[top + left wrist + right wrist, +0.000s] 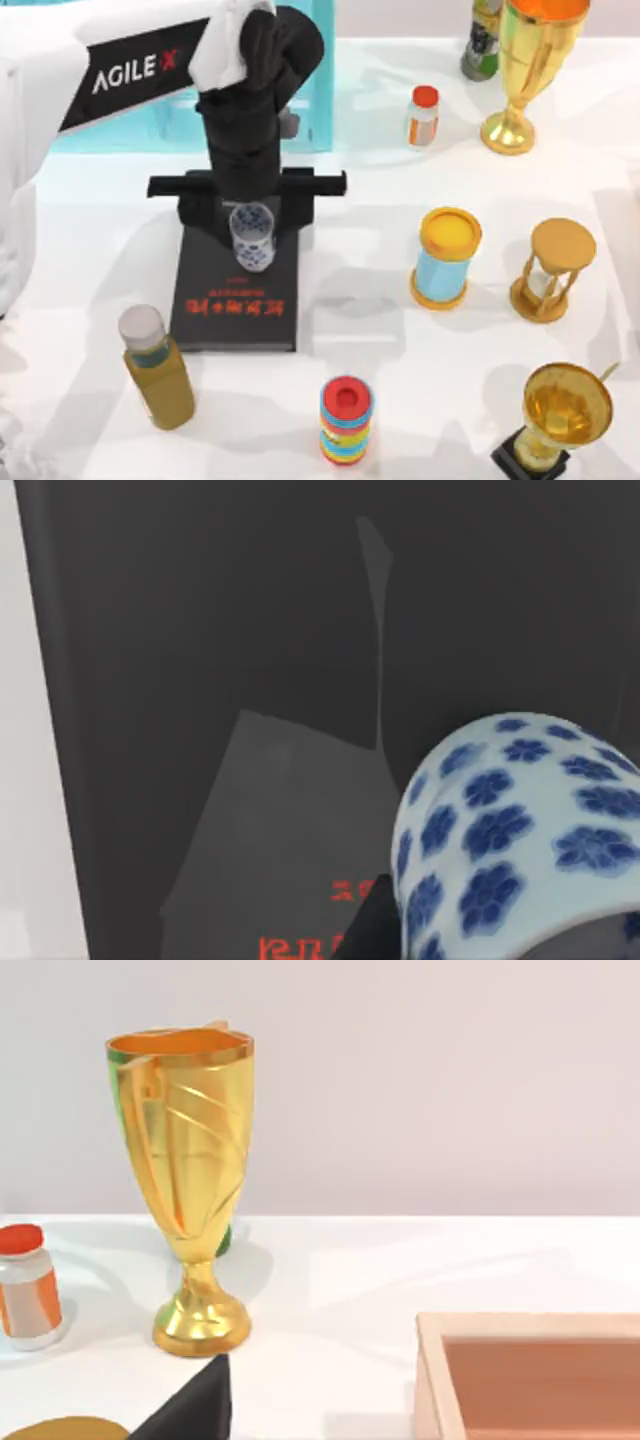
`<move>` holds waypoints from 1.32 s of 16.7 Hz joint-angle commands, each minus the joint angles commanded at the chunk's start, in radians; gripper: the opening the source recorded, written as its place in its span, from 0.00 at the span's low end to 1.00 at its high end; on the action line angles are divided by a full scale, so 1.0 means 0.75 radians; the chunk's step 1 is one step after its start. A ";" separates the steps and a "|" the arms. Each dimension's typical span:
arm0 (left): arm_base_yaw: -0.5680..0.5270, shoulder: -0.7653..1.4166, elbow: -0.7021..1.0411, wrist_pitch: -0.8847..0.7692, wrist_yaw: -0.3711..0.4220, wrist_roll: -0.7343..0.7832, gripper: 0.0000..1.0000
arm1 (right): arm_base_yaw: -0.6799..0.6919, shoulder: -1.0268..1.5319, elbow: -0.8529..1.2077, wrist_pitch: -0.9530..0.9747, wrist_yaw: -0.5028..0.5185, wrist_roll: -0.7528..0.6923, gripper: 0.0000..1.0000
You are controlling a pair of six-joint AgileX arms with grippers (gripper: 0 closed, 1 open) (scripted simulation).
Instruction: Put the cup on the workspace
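The cup (252,238), small and white with blue flowers, hangs mouth-up over the far part of the black book (237,295). My left gripper (250,225) comes down from above and is shut on it. In the left wrist view the cup (520,830) looms close above the book's dark cover (200,680), with a dark fingertip (368,930) against its side. The white workspace (380,330) spreads around the book. My right arm is parked off the right side, and a dark part of its gripper (195,1408) shows in the right wrist view.
A light blue cabinet (310,110) stands behind the left arm. Near the book stand a yellow bottle (158,372) and a stack of coloured rings (346,420). On the right are a blue cylinder with an orange lid (445,258), an hourglass (553,270), two gold trophies (530,60) (560,415) and a small orange-capped bottle (423,115).
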 joint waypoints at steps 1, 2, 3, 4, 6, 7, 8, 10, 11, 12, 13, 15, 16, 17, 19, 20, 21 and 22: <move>0.000 -0.003 0.028 -0.032 0.000 -0.001 0.00 | 0.000 0.000 0.000 0.000 0.000 0.000 1.00; -0.001 -0.008 0.061 -0.072 0.000 -0.001 0.00 | 0.000 0.000 0.000 0.000 0.000 0.000 1.00; -0.001 -0.014 0.097 -0.117 0.000 -0.001 0.00 | 0.000 0.000 0.000 0.000 0.000 0.000 1.00; -0.001 -0.020 0.133 -0.162 0.000 -0.002 0.00 | 0.000 0.000 0.000 0.000 0.000 0.000 1.00; -0.001 -0.030 0.182 -0.215 0.000 -0.002 0.00 | 0.000 0.000 0.000 0.000 0.000 0.000 1.00; -0.001 -0.032 0.187 -0.220 0.000 -0.002 0.00 | 0.000 0.000 0.000 0.000 0.000 0.000 1.00; -0.001 -0.032 0.187 -0.220 0.000 -0.002 0.00 | 0.000 0.000 0.000 0.000 0.000 0.000 1.00; 0.000 -0.025 0.184 -0.217 -0.001 0.000 0.00 | 0.000 0.000 0.000 0.000 0.000 0.000 1.00; 0.004 -0.029 0.180 -0.217 -0.001 0.005 0.00 | 0.000 0.000 0.000 0.000 0.000 0.000 1.00; 0.022 -0.047 0.162 -0.217 -0.001 0.022 0.00 | 0.000 0.000 0.000 0.000 0.000 0.000 1.00; 0.054 -0.079 0.130 -0.218 -0.001 0.054 0.00 | 0.000 0.000 0.000 0.000 0.000 0.000 1.00; 0.155 -0.184 0.032 -0.221 -0.001 0.153 0.00 | 0.000 0.000 0.000 0.000 0.000 0.000 1.00; 0.222 -0.253 -0.027 -0.223 -0.002 0.218 0.00 | 0.000 0.000 0.000 0.000 0.000 0.000 1.00; 0.286 -0.317 -0.086 -0.226 -0.002 0.281 0.00 | 0.000 0.000 0.000 0.000 0.000 0.000 1.00; 0.375 -0.406 -0.173 -0.231 -0.002 0.370 0.00 | 0.000 0.000 0.000 0.000 0.000 0.000 1.00; 0.399 -0.430 -0.195 -0.233 -0.002 0.393 0.00 | 0.000 0.000 0.000 0.000 0.000 0.000 1.00; 0.408 -0.439 -0.204 -0.234 -0.002 0.403 0.00 | 0.000 0.000 0.000 0.000 0.000 0.000 1.00; 0.408 -0.439 -0.204 -0.234 -0.002 0.403 0.00 | 0.000 0.000 0.000 0.000 0.000 0.000 1.00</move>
